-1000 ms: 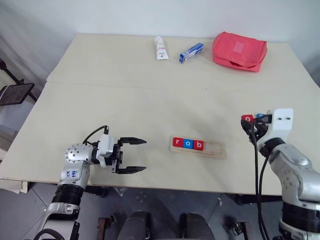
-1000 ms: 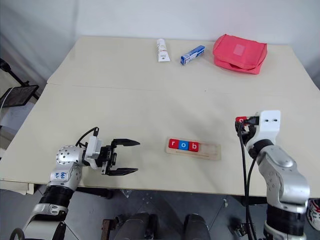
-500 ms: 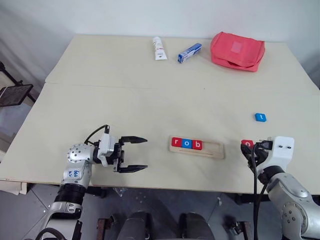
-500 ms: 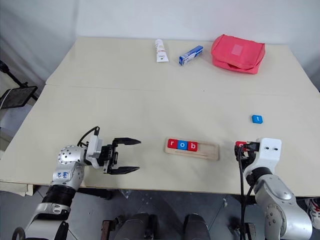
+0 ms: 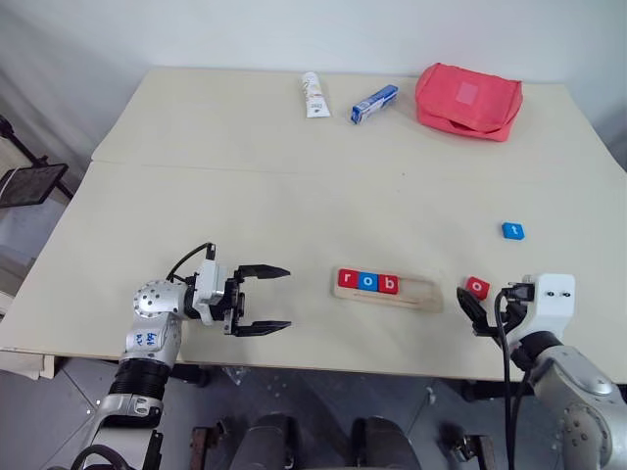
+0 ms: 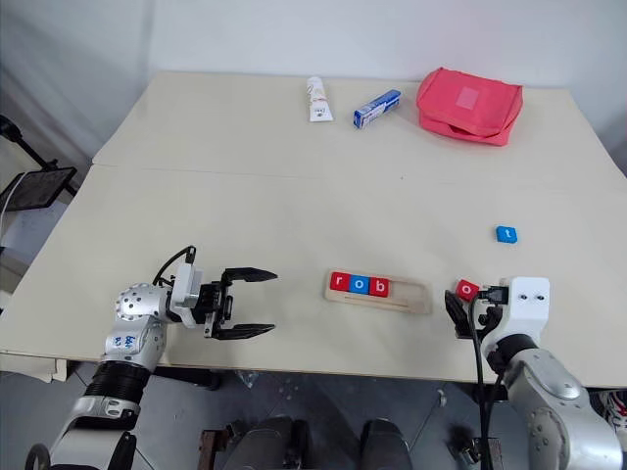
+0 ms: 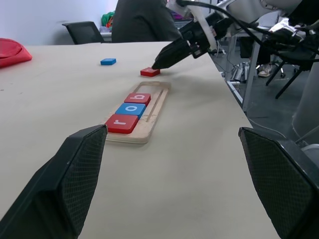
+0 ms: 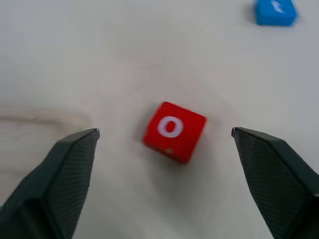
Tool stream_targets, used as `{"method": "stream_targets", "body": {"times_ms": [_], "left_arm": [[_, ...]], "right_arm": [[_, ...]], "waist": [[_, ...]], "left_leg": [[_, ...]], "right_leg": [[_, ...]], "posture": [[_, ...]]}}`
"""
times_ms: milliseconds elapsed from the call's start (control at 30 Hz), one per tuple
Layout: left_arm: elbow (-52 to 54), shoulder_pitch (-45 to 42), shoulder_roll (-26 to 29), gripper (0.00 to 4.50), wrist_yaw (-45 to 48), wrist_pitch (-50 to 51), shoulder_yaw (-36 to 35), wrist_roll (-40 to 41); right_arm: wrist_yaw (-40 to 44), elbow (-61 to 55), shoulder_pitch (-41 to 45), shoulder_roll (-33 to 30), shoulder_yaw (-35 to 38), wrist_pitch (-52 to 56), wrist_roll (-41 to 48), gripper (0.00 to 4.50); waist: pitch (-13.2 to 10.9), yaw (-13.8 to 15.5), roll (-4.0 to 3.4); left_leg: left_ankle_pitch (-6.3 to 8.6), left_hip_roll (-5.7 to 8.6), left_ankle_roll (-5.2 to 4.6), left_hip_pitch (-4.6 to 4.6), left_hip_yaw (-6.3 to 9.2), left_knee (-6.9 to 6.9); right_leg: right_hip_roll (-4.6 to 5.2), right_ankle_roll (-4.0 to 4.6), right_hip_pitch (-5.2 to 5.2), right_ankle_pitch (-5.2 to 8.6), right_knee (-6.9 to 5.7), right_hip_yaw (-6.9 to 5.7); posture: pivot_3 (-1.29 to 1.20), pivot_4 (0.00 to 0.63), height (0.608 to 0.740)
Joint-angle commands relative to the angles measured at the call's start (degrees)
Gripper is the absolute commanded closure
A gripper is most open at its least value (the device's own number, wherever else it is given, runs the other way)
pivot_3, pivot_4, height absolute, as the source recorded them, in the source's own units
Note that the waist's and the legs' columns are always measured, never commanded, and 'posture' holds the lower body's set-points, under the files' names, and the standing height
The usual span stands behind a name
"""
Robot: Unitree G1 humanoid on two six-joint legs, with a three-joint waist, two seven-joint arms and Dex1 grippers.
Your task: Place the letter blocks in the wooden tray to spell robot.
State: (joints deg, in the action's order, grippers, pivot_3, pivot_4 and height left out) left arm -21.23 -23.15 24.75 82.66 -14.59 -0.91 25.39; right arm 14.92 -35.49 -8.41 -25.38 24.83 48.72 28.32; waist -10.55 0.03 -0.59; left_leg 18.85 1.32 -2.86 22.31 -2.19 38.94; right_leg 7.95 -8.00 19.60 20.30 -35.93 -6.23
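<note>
A: How is the scene laid out, taken from the left?

B: The left gripper (image 5: 263,299) is seen with its fingers spread and nothing held, pointed level toward the wooden tray (image 5: 388,290). The tray is laid with its long axis running left to right across the table (image 5: 245,196). Three letter blocks (image 5: 367,282), reading r, o, b, are seated at its left end; the right part of the groove is unfilled.

A: And to the right of the tray?

B: The red "o" block (image 5: 477,287) is found flat on the table just beside the tray's right end, apart from it. The right gripper (image 5: 473,315) is placed just on the near side of that block, its fingers parted wide and nothing gripped; in the right wrist view the block (image 8: 174,131) is seen between the two fingers and ahead of them, turned slightly askew. The blue "t" block (image 5: 512,230) is set farther back on the table.

A: Which arm is favoured?

B: The right, it is judged: the "o" is close to it and well apart from the left gripper.
</note>
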Motion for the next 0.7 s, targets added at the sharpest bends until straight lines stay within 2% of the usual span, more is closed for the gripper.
{"method": "stream_targets", "body": {"times_ms": [33, 200, 367, 533, 700], "left_arm": [[-0.14, -0.94, -0.4, 0.0, 0.09, -0.93, 0.08, -0.04], [-0.73, -1.5, -0.71, 0.0, 0.07, -1.23, 0.21, -0.22], [-1.29, -1.97, -0.99, 0.0, -0.28, -1.67, 0.18, -0.49], [0.13, -0.73, -0.86, 0.0, -1.15, -1.85, -0.22, -0.44], [2.51, 1.26, -0.46, 0.0, -2.27, -1.76, -0.55, -0.36]], "right_arm": [[9.82, -1.29, -2.03, -9.21, -0.09, -2.28, 0.23, 0.03], [22.58, 6.07, -1.82, -22.16, -1.0, -6.78, -1.05, 0.03], [33.76, 19.94, 5.66, -32.69, -8.58, -14.45, -5.96, 0.03], [40.42, 32.78, 17.02, -35.12, -16.96, -20.1, -10.27, 0.03], [45.03, 40.77, 23.6, -34.49, -22.3, -22.99, -12.91, 0.03]], "waist": [[0.01, 0.02, 0.02], [0.0, 0.03, 0.05], [0.0, -0.05, 0.05], [-0.01, -0.1, 0.06], [-0.01, 0.14, 0.06]], "left_leg": [[0.0, 0.0, -0.01, 0.0, -0.01, 0.0], [0.0, -0.02, -0.01, -0.01, -0.03, 0.03], [0.0, -0.05, -0.02, -0.02, -0.05, 0.07], [-0.01, -0.1, -0.02, 0.0, -0.06, 0.09], [0.0, -0.02, -0.04, 0.08, 0.03, 0.09]], "right_leg": [[0.0, 0.0, -0.02, 0.0, 0.04, 0.01], [-0.02, 0.0, -0.08, 0.0, 0.1, -0.03], [-0.01, 0.0, -0.11, 0.0, 0.12, -0.09], [0.01, 0.0, -0.12, 0.0, 0.19, -0.2], [0.14, 0.0, -0.11, 0.0, 0.18, -0.39]], "posture": [[0.0, 0.15, 0.74], [0.0, 0.15, 0.74], [0.0, 0.15, 0.74], [0.0, 0.15, 0.74], [0.0, 0.15, 0.74]]}}
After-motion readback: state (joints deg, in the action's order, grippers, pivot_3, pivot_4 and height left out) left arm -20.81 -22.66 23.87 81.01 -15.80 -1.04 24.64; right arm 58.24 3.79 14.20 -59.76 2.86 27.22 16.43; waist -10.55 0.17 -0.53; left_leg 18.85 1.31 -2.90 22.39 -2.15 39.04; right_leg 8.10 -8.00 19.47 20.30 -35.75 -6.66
